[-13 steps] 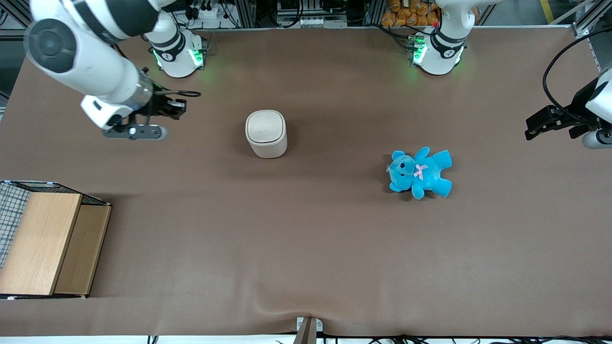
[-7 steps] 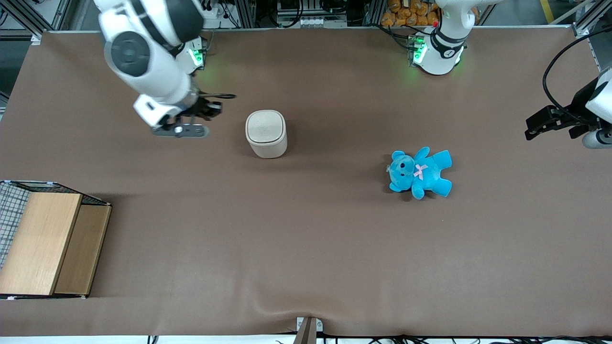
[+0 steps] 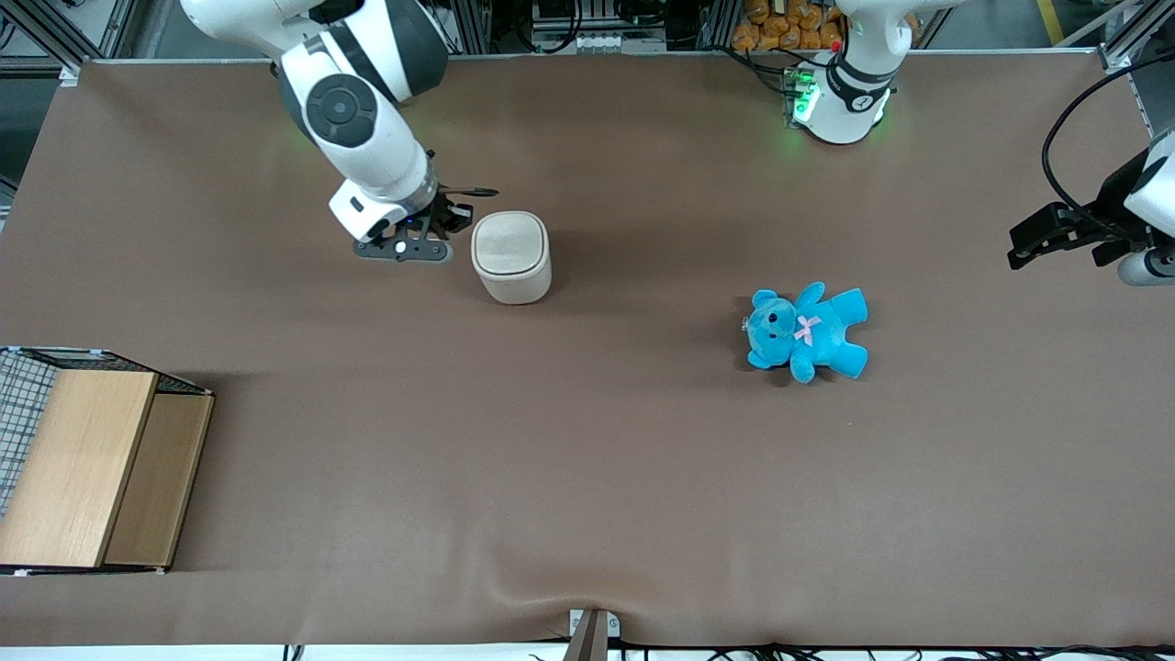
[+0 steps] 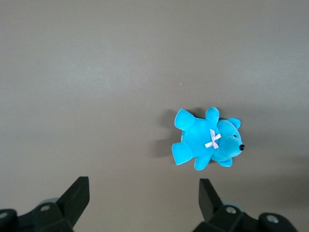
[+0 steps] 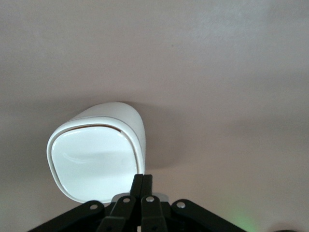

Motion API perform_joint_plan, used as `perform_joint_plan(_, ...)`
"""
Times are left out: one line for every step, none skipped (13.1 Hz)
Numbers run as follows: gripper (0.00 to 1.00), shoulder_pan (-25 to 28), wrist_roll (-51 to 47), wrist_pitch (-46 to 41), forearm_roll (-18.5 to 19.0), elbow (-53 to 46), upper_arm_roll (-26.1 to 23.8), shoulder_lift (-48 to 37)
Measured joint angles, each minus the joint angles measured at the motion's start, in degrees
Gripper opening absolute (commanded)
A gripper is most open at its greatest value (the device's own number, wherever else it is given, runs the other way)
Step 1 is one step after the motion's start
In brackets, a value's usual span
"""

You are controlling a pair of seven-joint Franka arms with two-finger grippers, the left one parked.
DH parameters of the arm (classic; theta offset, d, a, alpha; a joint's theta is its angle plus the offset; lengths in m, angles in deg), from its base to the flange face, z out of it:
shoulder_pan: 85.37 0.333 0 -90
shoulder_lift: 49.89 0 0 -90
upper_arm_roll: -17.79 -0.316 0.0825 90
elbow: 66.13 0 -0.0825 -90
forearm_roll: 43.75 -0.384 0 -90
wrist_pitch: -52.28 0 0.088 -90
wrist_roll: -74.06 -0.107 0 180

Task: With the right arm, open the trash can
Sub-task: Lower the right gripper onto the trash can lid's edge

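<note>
Trash can (image 3: 511, 256): smooth cream plastic, rounded-square, lid flat and closed, standing upright on the matte brown table cover (image 3: 587, 459). Right arm's gripper (image 3: 456, 223): dark grey, just beside the can at lid height, fingers pressed together, holding nothing. Plush blue teddy (image 3: 806, 331) lies well apart from the can.

The gripper (image 3: 450, 223) is held just beside the trash can (image 3: 510, 256); the teddy (image 3: 806, 331) lies at the can's 4 o'clock, nearer the front camera.

A robotics laboratory is indicated: a brown-covered desk (image 3: 587, 459) is bounded at 12 o'clock by aluminium framing (image 3: 477, 23), cabling (image 3: 597, 41) and an arm base (image 3: 840, 101) lit green.
</note>
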Motion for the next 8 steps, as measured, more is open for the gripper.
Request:
perform_joint_plan(0.00,0.85,-0.87,1.34,0.00,0.76,0.00,0.51)
perform_joint_plan(0.00,1.44,-1.30,2.90,0.00,1.43,-0.01,1.10)
perform_joint_plan(0.00,1.81,-1.50,4.58,0.00,2.12,0.00,1.77)
perform_joint_plan(0.00,1.98,-1.57,5.98,0.00,2.67,0.00,2.34)
perform_joint_plan(0.00,2.02,-1.61,6.89,0.00,3.04,0.00,2.90)
perform_joint_plan(0.00,2.02,-1.73,7.69,0.00,3.24,0.03,3.41)
perform_joint_plan(0.00,2.04,-1.87,8.54,0.00,3.29,0.04,3.92)
perform_joint_plan(0.00,2.16,-1.95,9.35,0.01,3.30,0.03,4.50)
